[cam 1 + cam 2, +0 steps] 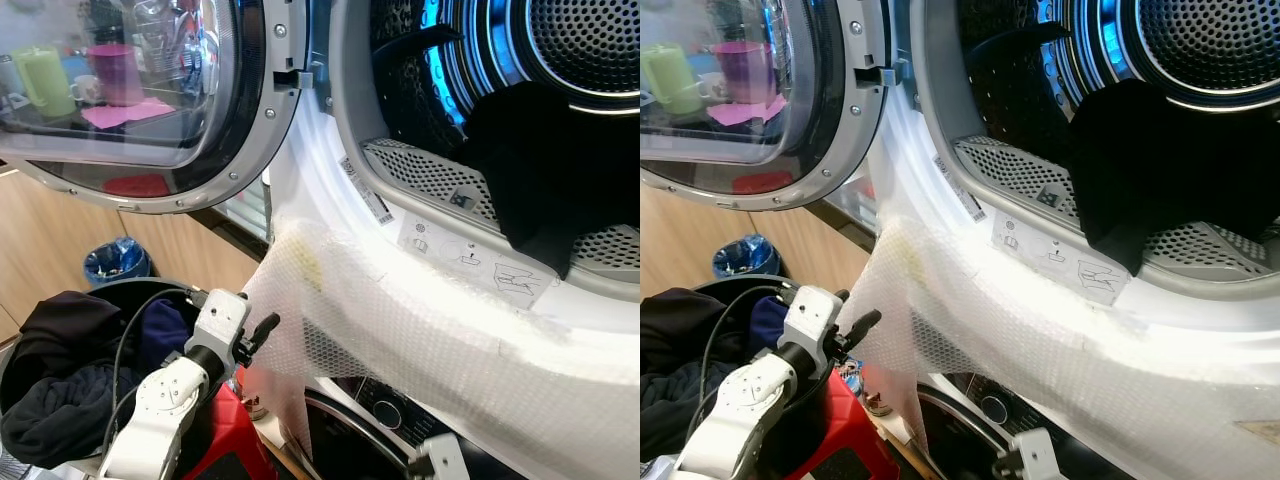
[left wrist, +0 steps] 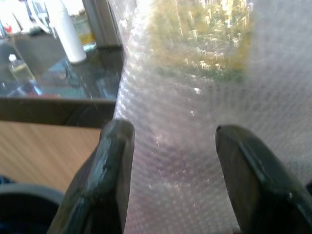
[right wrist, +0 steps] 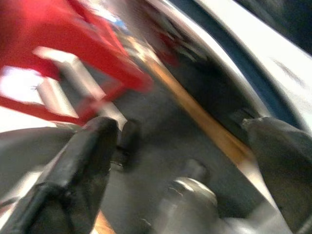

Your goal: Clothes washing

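Standing beside the machine, you see on the far left a dark basket [image 1: 130, 290] heaped with dark clothes [image 1: 60, 380], a blue-lined bin [image 1: 115, 260] in front of the wooden cabinet behind it and a red stool [image 1: 225, 435] just beside it. Above these the round glass door [image 1: 150, 100] of the washer hangs swung wide, a green mug and a pink cup visible through its glass. The left gripper [image 1: 262, 330] reaches from over the basket toward a sheet of bubble wrap [image 1: 400, 320] that drapes over the white front of the machine; its two black fingers [image 2: 114, 180] are spread apart, with the wrap lying just ahead between them and nothing pinched. Further right the drum [image 1: 470, 90] gapes open, lit blue inside, and a black garment [image 1: 560, 170] lies in it, one corner hanging over the perforated rim above a sticker of pictograms [image 1: 470, 255]. Low down at the right, the right gripper [image 3: 180, 146] hangs near a second, lower machine [image 1: 380, 415], its picture blurred, its fingers [image 3: 83, 165] held wide apart and empty
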`<state>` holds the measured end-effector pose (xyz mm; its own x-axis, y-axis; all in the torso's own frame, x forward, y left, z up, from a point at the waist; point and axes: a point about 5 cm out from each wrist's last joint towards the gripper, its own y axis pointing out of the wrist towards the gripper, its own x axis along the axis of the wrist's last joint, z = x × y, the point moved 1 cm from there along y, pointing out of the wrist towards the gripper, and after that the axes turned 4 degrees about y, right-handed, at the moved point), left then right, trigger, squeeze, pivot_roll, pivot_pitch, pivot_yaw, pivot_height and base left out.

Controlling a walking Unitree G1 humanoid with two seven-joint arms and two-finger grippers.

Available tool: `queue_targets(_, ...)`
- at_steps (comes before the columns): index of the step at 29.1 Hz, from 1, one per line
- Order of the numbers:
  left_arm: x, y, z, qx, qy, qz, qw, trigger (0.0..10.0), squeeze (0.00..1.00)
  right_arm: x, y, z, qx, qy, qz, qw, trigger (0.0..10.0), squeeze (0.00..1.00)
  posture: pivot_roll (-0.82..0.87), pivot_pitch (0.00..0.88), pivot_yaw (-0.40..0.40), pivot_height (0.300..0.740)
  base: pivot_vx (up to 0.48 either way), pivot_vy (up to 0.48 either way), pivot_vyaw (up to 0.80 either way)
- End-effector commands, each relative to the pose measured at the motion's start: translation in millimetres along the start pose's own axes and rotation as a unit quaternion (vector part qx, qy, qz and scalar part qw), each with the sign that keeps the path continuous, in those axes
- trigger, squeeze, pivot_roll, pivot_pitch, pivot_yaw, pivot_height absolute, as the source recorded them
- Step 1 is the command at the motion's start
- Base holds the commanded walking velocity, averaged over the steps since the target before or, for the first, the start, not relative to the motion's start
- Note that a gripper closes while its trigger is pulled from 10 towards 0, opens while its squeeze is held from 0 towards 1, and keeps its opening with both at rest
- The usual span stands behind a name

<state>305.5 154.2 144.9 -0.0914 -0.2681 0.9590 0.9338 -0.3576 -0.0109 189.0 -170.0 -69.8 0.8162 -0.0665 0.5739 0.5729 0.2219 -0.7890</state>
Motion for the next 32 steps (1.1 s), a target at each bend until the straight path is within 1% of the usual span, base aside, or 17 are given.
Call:
queue_targets(1,5.5,-3.4,4.7,0.001,-0.001,-0.001,1.0,10.0,0.0,-19.3,3.9,-10.6,-0.054,0.01,0.03,0.998,10.0,0.0,0.26,0.109,-0.064,0.74,0.0,0.0,0.0)
queue_targets(2,8.7,-4.4,7.6,-0.004,0.0,-0.002,1.0,10.0,0.0,-30.6,6.1,-8.5,-0.062,0.002,0.05,0.997,10.0,0.1,0.27,0.107,-0.065,0.74,0.0,0.0,0.0)
queue_targets(3,10.1,-4.9,9.5,-0.008,0.003,-0.001,1.0,10.0,0.0,-36.8,7.0,-6.8,-0.065,0.003,0.061,0.996,10.0,1.0,0.27,0.106,-0.065,0.74,0.0,0.0,0.0)
queue_targets(6,11.8,-6.7,17.6,-0.016,-0.017,0.011,1.0,10.0,0.0,-42.9,9.6,-1.9,-0.061,0.016,0.062,0.996,10.0,1.0,0.3,0.098,-0.07,0.74,0.0,0.0,0.0)
queue_targets(8,7.7,-12.8,18.5,-0.068,-0.023,0.041,0.997,10.0,0.0,-46.6,9.4,-4.6,-0.086,0.0,0.066,0.994,10.0,1.0,0.31,0.095,-0.071,0.74,0.0,0.0,0.0)
queue_targets(9,3.2,-21.9,19.5,-0.12,-0.022,0.067,0.99,10.0,0.0,-49.8,9.2,-6.6,-0.108,-0.005,0.07,0.992,10.0,0.99,0.33,0.09,-0.073,0.74,0.0,0.0,0.0)
queue_targets(10,3.2,-21.9,19.5,-0.12,-0.022,0.067,0.99,10.0,0.0,-49.8,9.2,-6.6,-0.108,-0.005,0.07,0.992,10.0,0.99,0.33,0.09,-0.073,0.74,0.0,0.0,0.0)
queue_targets(11,-1.2,-32.5,25.2,-0.153,0.004,0.091,0.984,10.0,0.0,-50.4,9.7,-6.9,-0.12,-0.001,0.067,0.991,10.0,0.0,0.34,0.086,-0.069,0.74,0.0,0.0,0.0)
queue_targets(16,1.0,-50.8,53.4,-0.186,0.08,0.137,0.97,10.0,0.0,-50.1,10.1,-9.3,-0.14,-0.006,0.067,0.988,10.0,0.0,0.37,0.081,-0.067,0.74,0.0,0.0,0.0)
queue_targets(19,6.2,-54.1,57.0,-0.206,0.087,0.137,0.965,10.0,0.0,-49.8,10.8,-7.9,-0.134,-0.015,0.069,0.988,10.0,0.0,0.38,0.081,-0.069,0.74,0.0,0.0,0.0)
queue_targets(21,9.2,-71.6,58.5,-0.292,0.064,0.179,0.937,10.0,0.0,-48.6,12.0,-5.9,-0.133,-0.015,0.068,0.989,10.0,0.0,0.39,0.082,-0.071,0.74,0.0,0.0,0.0)
queue_targets(23,9.4,-74.8,60.1,-0.306,0.084,0.187,0.93,10.0,0.0,-48.4,12.1,-6.1,-0.134,-0.016,0.069,0.988,10.0,0.0,0.39,0.082,-0.071,0.74,0.0,0.0,0.0)
queue_targets(26,9.7,-67.1,77.2,-0.257,0.133,0.196,0.937,10.0,0.0,-46.8,12.7,-5.9,-0.134,-0.021,0.066,0.989,10.0,0.0,0.4,0.082,-0.072,0.74,0.0,0.0,0.0)
queue_targets(27,11.8,-58.2,87.2,-0.208,0.165,0.187,0.946,10.0,0.0,-45.4,13.0,-6.1,-0.135,-0.024,0.064,0.988,10.0,0.0,0.4,0.082,-0.072,0.74,0.0,0.0,0.0)
queue_targets(29,18.2,-40.5,97.6,-0.105,0.157,0.146,0.971,10.0,0.0,-44.3,13.0,-6.9,-0.139,-0.019,0.062,0.988,10.0,0.0,0.4,0.082,-0.072,0.74,0.0,0.0,0.0)
queue_targets(31,28.7,-27.3,102.3,-0.009,0.148,0.098,0.984,10.0,0.0,-43.8,13.0,-7.7,-0.139,-0.024,0.062,0.988,10.0,0.0,0.4,0.09,-0.071,0.74,0.0,0.0,0.0)
queue_targets(32,28.7,-27.3,102.3,-0.009,0.148,0.098,0.984,10.0,0.0,-43.8,13.0,-7.7,-0.139,-0.024,0.062,0.988,10.0,0.0,0.4,0.09,-0.071,0.74,0.0,0.0,0.0)
